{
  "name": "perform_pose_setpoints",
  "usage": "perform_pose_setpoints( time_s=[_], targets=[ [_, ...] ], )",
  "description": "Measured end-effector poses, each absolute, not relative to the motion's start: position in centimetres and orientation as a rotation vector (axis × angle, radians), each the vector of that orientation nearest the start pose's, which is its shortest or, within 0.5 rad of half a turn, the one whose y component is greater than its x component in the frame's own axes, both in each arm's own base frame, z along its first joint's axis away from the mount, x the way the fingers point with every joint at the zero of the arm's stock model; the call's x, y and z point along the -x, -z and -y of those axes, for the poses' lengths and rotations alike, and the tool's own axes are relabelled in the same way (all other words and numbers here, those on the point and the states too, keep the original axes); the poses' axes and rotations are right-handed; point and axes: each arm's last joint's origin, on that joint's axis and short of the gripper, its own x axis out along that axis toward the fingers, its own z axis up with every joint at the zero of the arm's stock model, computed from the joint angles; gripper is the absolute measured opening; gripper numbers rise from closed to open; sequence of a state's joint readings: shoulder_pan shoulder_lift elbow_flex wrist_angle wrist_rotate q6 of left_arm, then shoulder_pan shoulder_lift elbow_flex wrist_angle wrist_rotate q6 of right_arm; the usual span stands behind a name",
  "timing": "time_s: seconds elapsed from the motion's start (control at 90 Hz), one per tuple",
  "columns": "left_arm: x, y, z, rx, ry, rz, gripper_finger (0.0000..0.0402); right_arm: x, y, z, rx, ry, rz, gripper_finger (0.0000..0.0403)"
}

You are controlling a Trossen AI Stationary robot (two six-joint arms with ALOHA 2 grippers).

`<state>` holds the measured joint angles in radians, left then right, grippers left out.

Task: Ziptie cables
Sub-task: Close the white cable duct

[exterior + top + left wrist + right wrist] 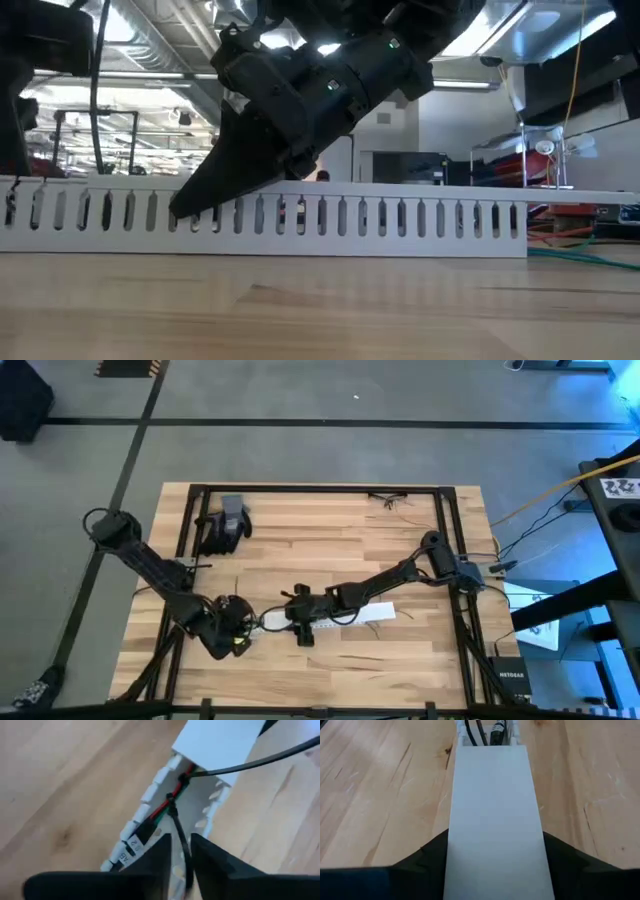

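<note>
Cables (pixel 165 805): thin, dark, red and green strands bunched inside the white slotted duct (pixel 142 812) near the front middle of the table (pixel 300 530); they run under the duct's flat white cover (pixel 495 820).
Handling: likely light, limp and slippery, apt to splay if pinched at one strand; best taken at the bundle, beside the black tie (pixel 175 817) already around it (its tail trails toward the fingers).
Left tool (pixel 181 857): at the duct's open end, fingers narrowly parted, the tie's tail passing between them; whether it is truly pinched I cannot tell.
Right tool (pixel 495 865): straddling the cover, jaws spread wide to either side of it, seemingly steadying the duct; actual contact is unclear.
Elsewhere: a grey and black glove (pixel 225 525) lies near the table's far left, well apart.
</note>
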<state>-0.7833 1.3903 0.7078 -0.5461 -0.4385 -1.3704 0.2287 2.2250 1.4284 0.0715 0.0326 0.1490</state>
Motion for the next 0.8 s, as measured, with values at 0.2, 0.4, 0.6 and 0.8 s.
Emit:
perform_pose_setpoints(
  time_s=[0.2,0.4,0.6,0.8],
  targets=[
    [-17.1,-16.2,15.5,0.484,-0.401,-1.025,0.0172,-45.5,-11.6,-10.5,-0.048,-0.134,-0.73,0.0227],
    [-17.1,-17.9,15.7,0.4,-0.289,-1.06,0.0202,-45.6,-11.6,-10.6,-0.052,-0.144,-0.728,0.0227],
    [-16.9,-19.9,15.3,0.297,-0.214,-1.067,0.02,-45.6,-11.5,-10.5,-0.058,-0.138,-0.729,0.0227],
    [-17.9,-19.9,14.4,0.281,-0.237,-1.05,0.0237,-45.6,-11.5,-10.5,-0.058,-0.139,-0.729,0.0227]
  ],
)
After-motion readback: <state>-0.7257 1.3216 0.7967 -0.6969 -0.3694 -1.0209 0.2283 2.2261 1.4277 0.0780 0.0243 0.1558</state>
